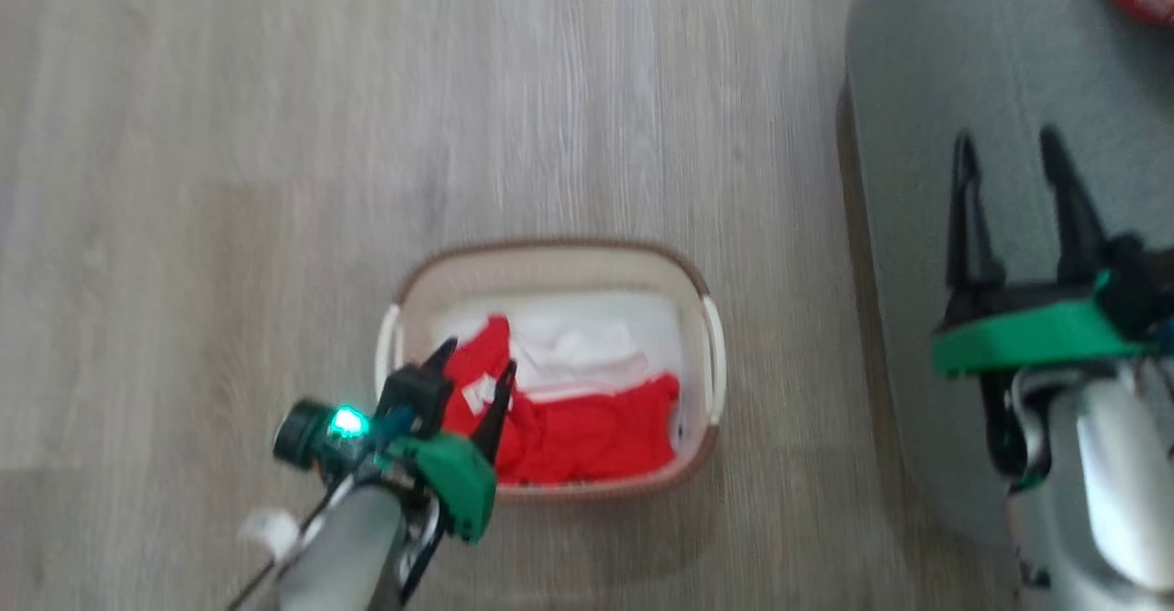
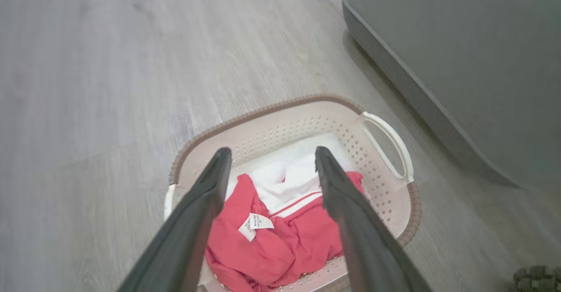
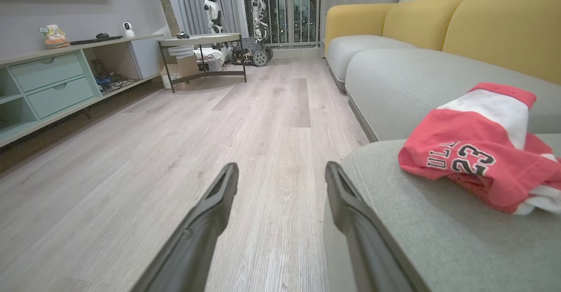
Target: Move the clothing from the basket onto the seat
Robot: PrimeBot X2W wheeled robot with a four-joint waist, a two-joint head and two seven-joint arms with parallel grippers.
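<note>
The red clothing (image 1: pixel 587 427) to be moved lies crumpled in the basket (image 1: pixel 550 249), heaped against the near wall. A white label faces up and paler white cloth is bunched behind it toward the far wall. The heap's long axis runs along the basket's length, left to right in the head view. One end rises in a peak near the left handle and the broader, flatter part spreads toward the right handle.

The left pincer (image 1: pixel 479 356) hangs directly over that peaked left end. Its two dark fingers are spread wide with nothing between them, and they point forward and down into the basket. In the left wrist view the label and the red folds sit in the gap between the fingers, a little below the tips. As far as I can tell the cloth is not touched.

The coming grab seems to turn on this: the heap lies straight ahead of and beneath the left pincer, so a short descent should bring the fingers either side of the raised fold.

The basket stands on the wooden floor (image 1: pixel 229 180), just beside the grey-green seat (image 1: pixel 917 88) on the robot's right. The right pincer (image 1: pixel 1006 136) hovers over that seat, released and empty, well apart from the basket, so the left arm is clearly nearer. Another red garment (image 3: pixel 477 151), printed "23", already rests on the seat.
</note>
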